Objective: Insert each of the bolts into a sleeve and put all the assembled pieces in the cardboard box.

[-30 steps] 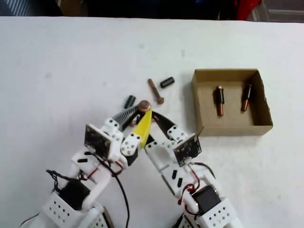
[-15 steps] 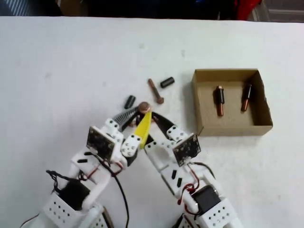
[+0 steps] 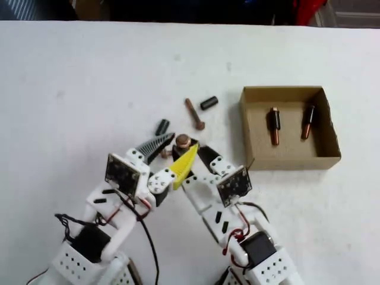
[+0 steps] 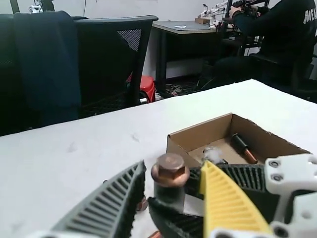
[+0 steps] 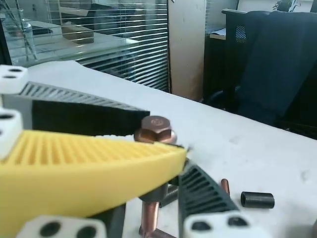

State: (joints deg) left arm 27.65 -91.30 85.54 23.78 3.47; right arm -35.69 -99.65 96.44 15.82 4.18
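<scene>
Opened since half a second ago: my left claw [image 4: 174,167] has swung its yellow finger [image 3: 185,161] off the bolt's head, and that head sits a shade closer to the near edge of the tabletop [image 3: 89,71] than it did. The yellow finger and the grey finger [image 3: 155,143] now stand apart, one on each side of the upright bolt [image 3: 183,141], neither pressing it. My right claw [image 3: 187,147] is clamped on that bolt lower down, its black fingers [image 3: 205,155] round the held sleeve [image 4: 168,192] just under the copper head. The shaft's bare end pokes out below.

All this is over the middle of the tabletop, toward the near edge. Just beyond lies a short black sleeve [image 3: 162,126], then a loose bolt [image 3: 194,114] lying flat, then a second black sleeve [image 3: 208,103] near its far end. Toward the right edge sits the cardboard box [image 3: 294,160], open-topped. In it one assembled piece [image 3: 275,124] and a second assembled piece [image 3: 307,122] lie side by side, apart.
</scene>
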